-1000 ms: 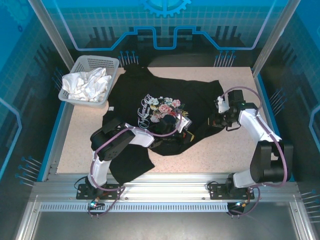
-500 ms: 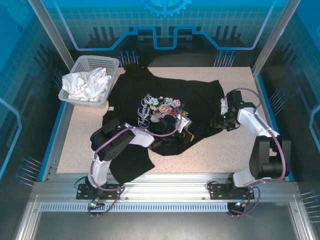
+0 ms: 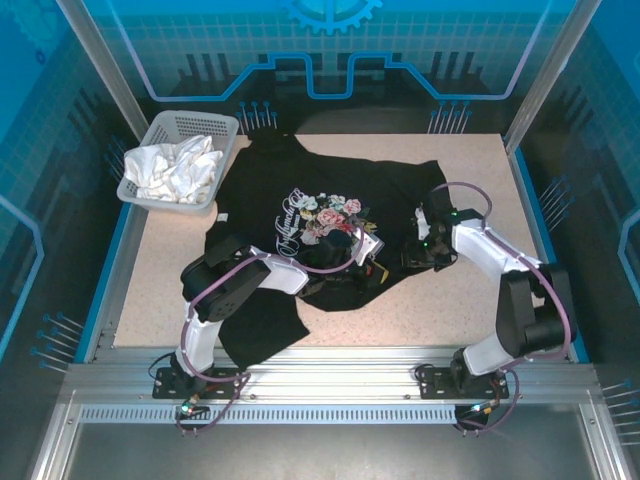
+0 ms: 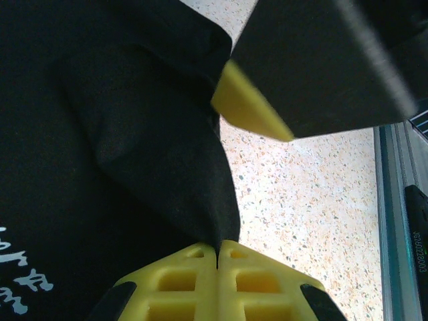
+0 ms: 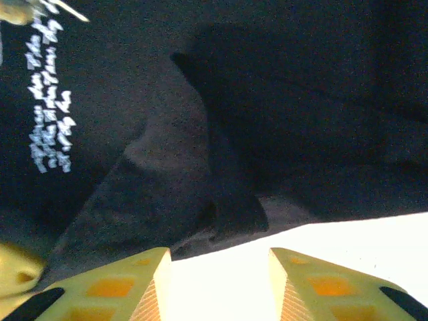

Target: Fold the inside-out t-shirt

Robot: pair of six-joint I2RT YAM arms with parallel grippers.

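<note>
White script on the inside-out t-shirt is too blurred to read. The left hand clamps a fold at centre frame. The right hand, fingers half-spread, hovers at the shirt's right edge.

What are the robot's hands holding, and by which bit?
The left gripper pinches the black t-shirt by a fold at its edge. The right gripper is open, holding nothing.
</note>
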